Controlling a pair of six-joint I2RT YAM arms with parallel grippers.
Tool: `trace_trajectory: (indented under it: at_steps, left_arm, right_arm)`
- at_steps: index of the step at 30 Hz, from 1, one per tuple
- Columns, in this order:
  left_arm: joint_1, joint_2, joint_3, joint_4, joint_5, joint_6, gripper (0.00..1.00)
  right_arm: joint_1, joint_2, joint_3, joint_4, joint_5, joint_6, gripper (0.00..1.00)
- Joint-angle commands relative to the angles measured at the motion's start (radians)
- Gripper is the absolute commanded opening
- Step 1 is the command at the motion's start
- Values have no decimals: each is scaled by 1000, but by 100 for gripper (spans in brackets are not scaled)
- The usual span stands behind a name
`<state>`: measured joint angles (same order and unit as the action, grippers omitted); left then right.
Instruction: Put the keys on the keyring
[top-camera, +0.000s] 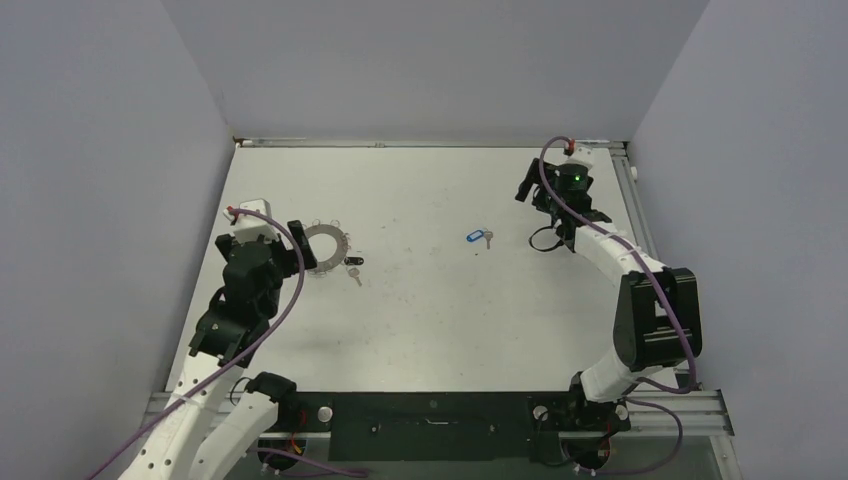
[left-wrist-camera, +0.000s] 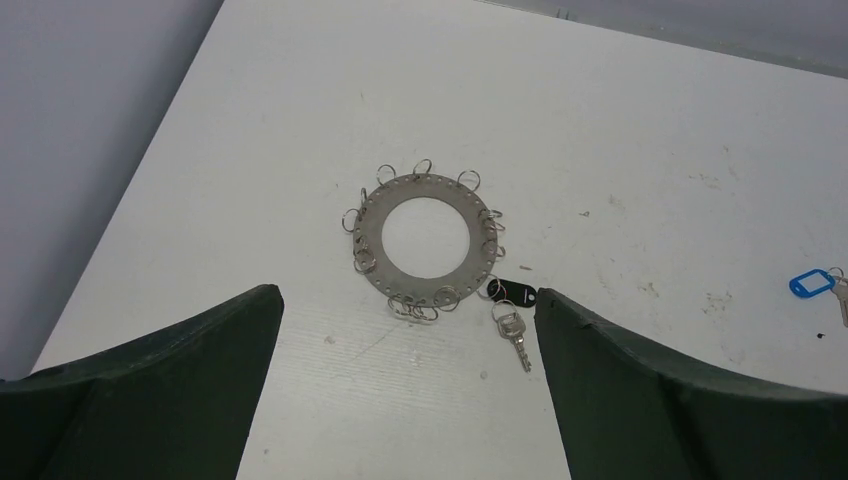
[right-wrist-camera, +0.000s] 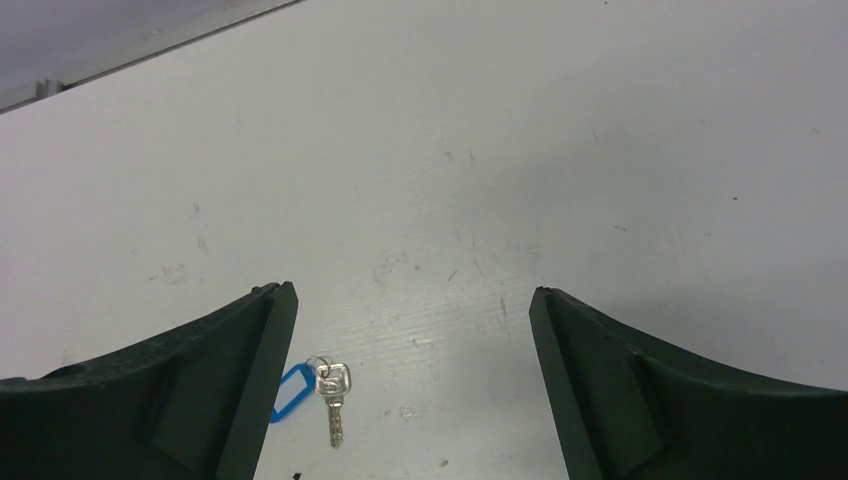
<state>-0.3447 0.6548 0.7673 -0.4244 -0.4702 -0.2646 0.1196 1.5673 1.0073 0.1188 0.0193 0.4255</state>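
The keyring (left-wrist-camera: 372, 236), a flat grey ring with small wire loops round its edge, lies on the white table; it also shows in the top view (top-camera: 328, 232). The black-headed key (left-wrist-camera: 511, 293) lies right against its lower right edge, silver blade (left-wrist-camera: 514, 335) pointing toward me; I cannot tell whether it is linked to a loop. My left gripper (left-wrist-camera: 408, 296) is open and empty, just short of the ring. The blue-tagged key (right-wrist-camera: 333, 392) lies alone mid-table (top-camera: 478, 237). My right gripper (right-wrist-camera: 412, 292) is open and empty off to the right of it, the key near its left finger.
Grey walls enclose the table on three sides. A metal rail (top-camera: 630, 190) runs along the right edge beside my right arm. The blue tag also shows at the far right of the left wrist view (left-wrist-camera: 810, 284).
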Motion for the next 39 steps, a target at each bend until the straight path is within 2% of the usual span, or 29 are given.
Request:
trace_trajectory:
  at_steps: [1, 7, 13, 16, 20, 23, 24, 26, 28, 30, 33, 39]
  left_arm:
    - [8, -9, -10, 41, -29, 13, 96]
    - [19, 57, -16, 43, -12, 8, 96]
    - [72, 162, 21, 6, 71, -40, 96]
    - [124, 230, 42, 1, 154, -89, 96]
    - [256, 354, 66, -11, 286, -227, 99]
    - [308, 432, 61, 25, 339, -294, 83]
    - [305, 444, 61, 43, 344, -297, 79]
    - [268, 460, 60, 71, 253, -324, 71]
    - [205, 500, 80, 76, 173, -348, 70]
    - [161, 567, 122, 62, 150, -367, 70]
    - [133, 653, 181, 38, 122, -393, 69]
    - [78, 717, 200, 60, 44, -441, 67]
  right_arm:
    - [13, -1, 91, -115, 11, 6, 93]
    - [119, -42, 75, -193, 130, -80, 96]
    - [168, -52, 56, -237, 140, -106, 99]
    - [176, -60, 55, -255, 140, -124, 97]
    - [178, -77, 54, -268, 132, -124, 96]
    - [178, -97, 51, -269, 106, -123, 96]
    - [178, -104, 48, -269, 99, -122, 96]
    - [178, -112, 36, -257, 89, -123, 95]
    - [178, -109, 32, -259, 85, -123, 95]
    - [178, -105, 36, -267, 91, -120, 95]
    - [178, -102, 39, -281, 105, -116, 95]
    - [180, -104, 28, -272, 96, -111, 95]
